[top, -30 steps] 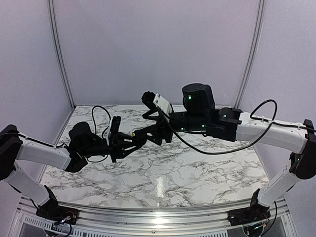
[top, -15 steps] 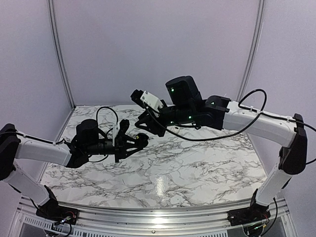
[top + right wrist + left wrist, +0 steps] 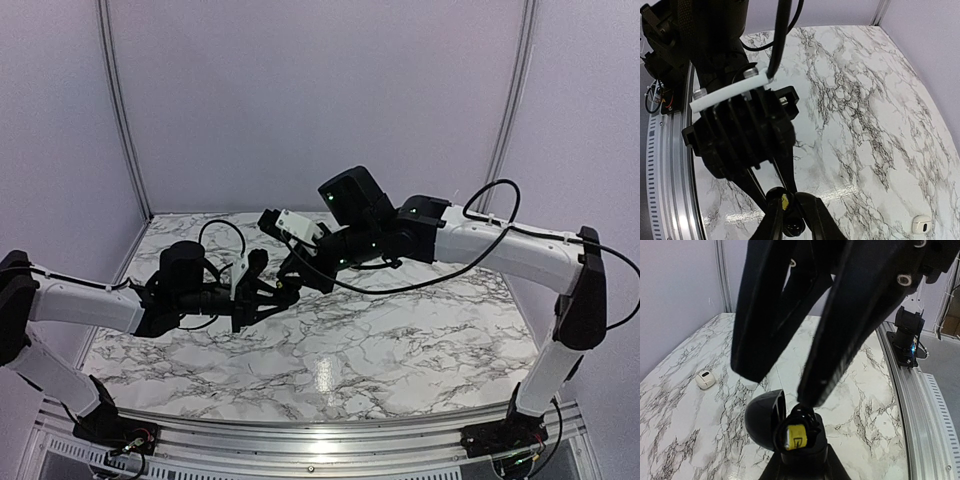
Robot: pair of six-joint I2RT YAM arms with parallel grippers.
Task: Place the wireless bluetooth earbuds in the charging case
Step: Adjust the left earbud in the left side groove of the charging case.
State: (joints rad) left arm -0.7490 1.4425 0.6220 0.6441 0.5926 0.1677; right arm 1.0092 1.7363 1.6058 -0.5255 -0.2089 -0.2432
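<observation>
In the left wrist view, the left gripper (image 3: 801, 456) comes up from the bottom edge. Its fingers are pressed together on the charging case (image 3: 762, 422), a black piece with a rounded shell standing open to one side. A yellow patch (image 3: 795, 436) shows on the face of the case. The right gripper (image 3: 780, 387) reaches down from above the case with its two long fingers set in a V. One tip meets the top of the case just above the yellow patch, and the other hangs apart, beside the shell. The marble table (image 3: 685, 440) lies under the case. A small white rounded object (image 3: 705, 379) rests on the table, well apart from the case. The earbuds are black against black parts here, and I cannot pick them out.

In the right wrist view, the right gripper's fingers rise from the bottom edge with only a narrow gap between them, and the yellow patch shows in that gap. I cannot tell whether they clamp anything. The left gripper's thin fingers run down to the case from the far side. The white object lies on the table well apart from the case, near the lower right corner.

In the top view, the two grippers meet tip to tip above the table. The case between them is too small to make out.
</observation>
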